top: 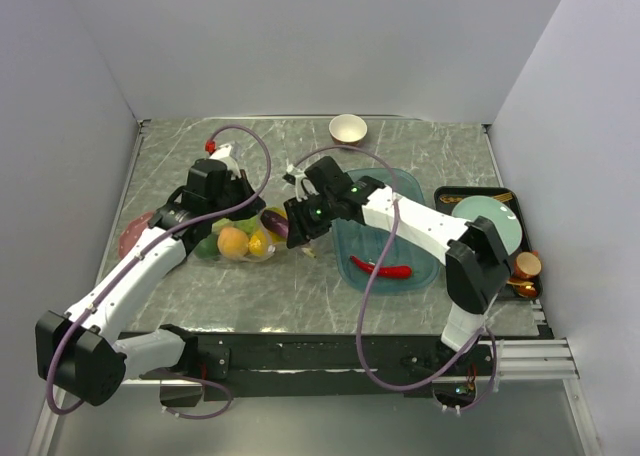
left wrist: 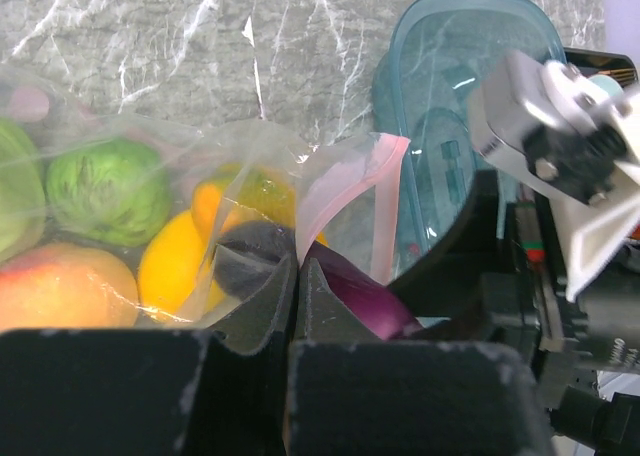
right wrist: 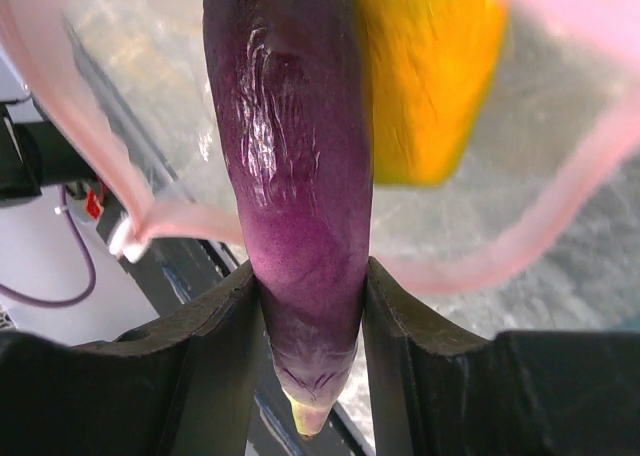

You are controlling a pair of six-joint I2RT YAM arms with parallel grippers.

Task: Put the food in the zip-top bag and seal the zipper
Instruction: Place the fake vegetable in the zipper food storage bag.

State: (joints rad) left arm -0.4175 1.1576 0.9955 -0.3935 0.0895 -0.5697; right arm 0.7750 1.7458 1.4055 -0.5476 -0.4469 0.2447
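Right gripper (right wrist: pixel 312 296): clamped on the eggplant (right wrist: pixel 290 156) near its pale stem end.
Left gripper (left wrist: pixel 295 276): jaws pressed together on the zip-top bag (top: pixel 238 244) at its mouth edge.
Room: the pink zipper (right wrist: pixel 62 116) loops open just ahead of the right gripper, close on both sides of the eggplant; the teal tray (top: pixel 412 188) lies just behind that gripper.
Hard to tell: the eggplant's far end runs out of frame; the lemon (right wrist: pixel 430 76) beside it is blurred.
Eggplant: glossy purple, reaching over the bag's near lip.
Chili (top: pixel 380 269): in the tray, well behind the right gripper.
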